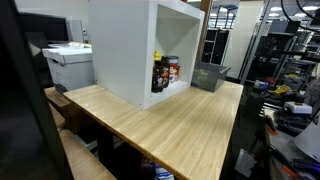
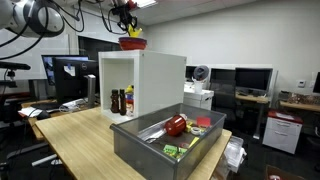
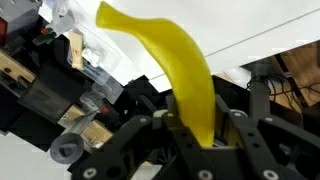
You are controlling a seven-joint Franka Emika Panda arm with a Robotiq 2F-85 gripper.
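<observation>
The jaws are closed down narrowly on a yellow banana (image 3: 165, 50), which is gripped between them near one end. In the wrist view its curved body is seen arching up and away from the jaws.

In an exterior view the jaws are found high up, above a white cabinet (image 2: 150, 85). A small red and yellow shape (image 2: 131, 43) is made out directly beneath them, just over the cabinet's top. The red part of that shape is a bowl that rests on the top, and the yellow part is the banana.

Lower down, beneath the jaws and inside the cabinet's open front, several dark bottles (image 2: 122, 100) are stood upright. Well below the jaws and off to one side, a gray bin (image 2: 128, 148) is set on the wooden tabletop (image 2: 75, 135), close against the cabinet. A round red thing (image 2: 176, 125) and some green packets (image 2: 172, 152) are seen lying in the bin.

Far from the jaws, beyond the tabletop's edge, a white box (image 1: 70, 65) is seen in an exterior view.
</observation>
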